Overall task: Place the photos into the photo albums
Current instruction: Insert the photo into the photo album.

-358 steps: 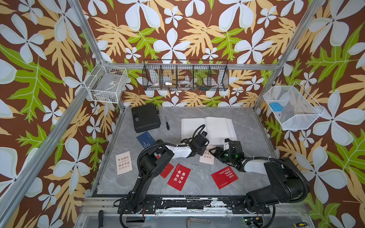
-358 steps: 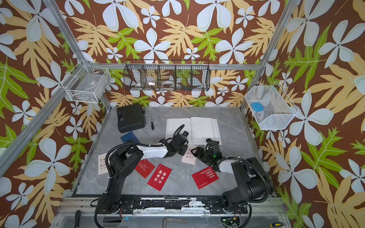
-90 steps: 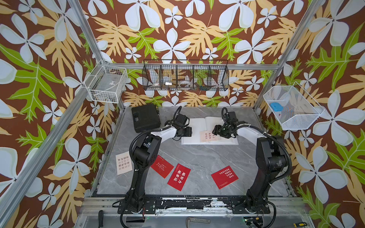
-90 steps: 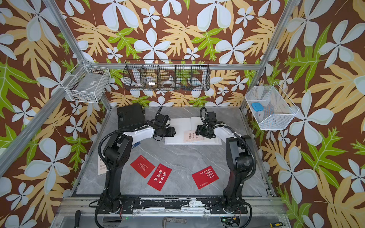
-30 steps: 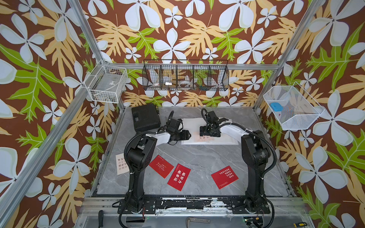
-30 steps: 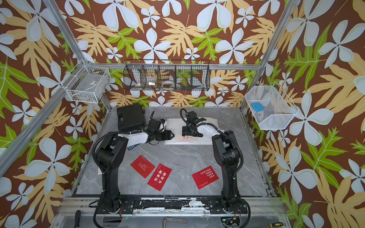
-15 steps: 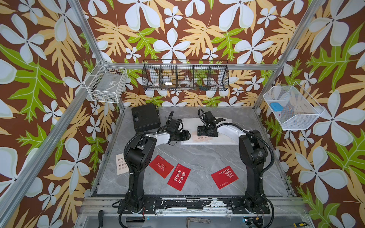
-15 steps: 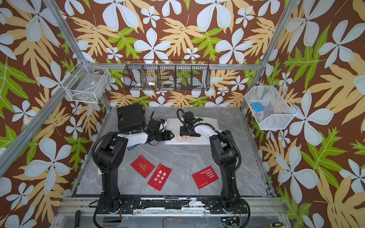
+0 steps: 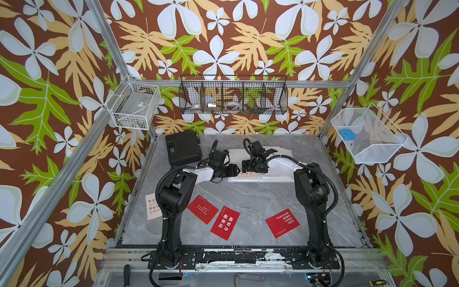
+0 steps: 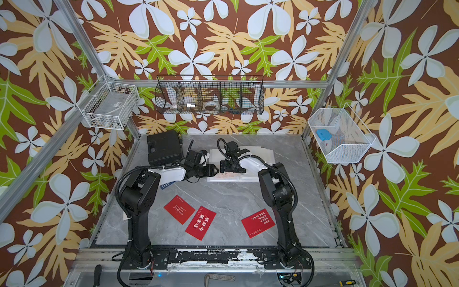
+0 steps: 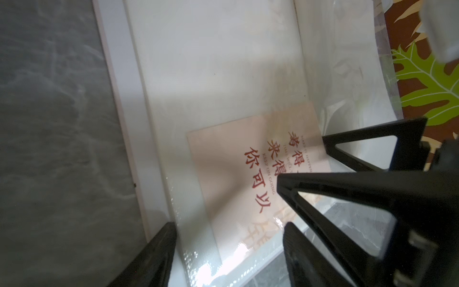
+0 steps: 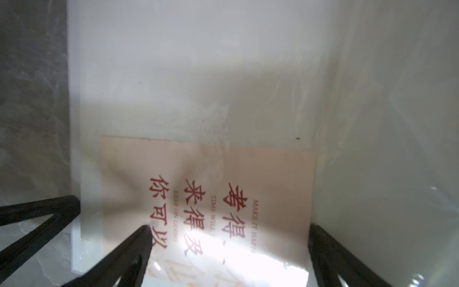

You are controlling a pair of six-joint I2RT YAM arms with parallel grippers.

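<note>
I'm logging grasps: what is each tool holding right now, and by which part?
Nothing is gripped. The left tool and right tool both stand open over the cream card, which lies flat on a page of the white album.

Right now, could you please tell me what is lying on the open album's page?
A cream card with red Chinese text lies flat on the white album page. Glare and the right gripper hide one end, and anything beneath the card is covered.

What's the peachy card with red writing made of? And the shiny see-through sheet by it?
The cream card looks like thin matte paper or cardstock: flat, printed red letters. The clear sheet seems to be glossy plastic film: see-through, wrinkled, catching glare.
</note>
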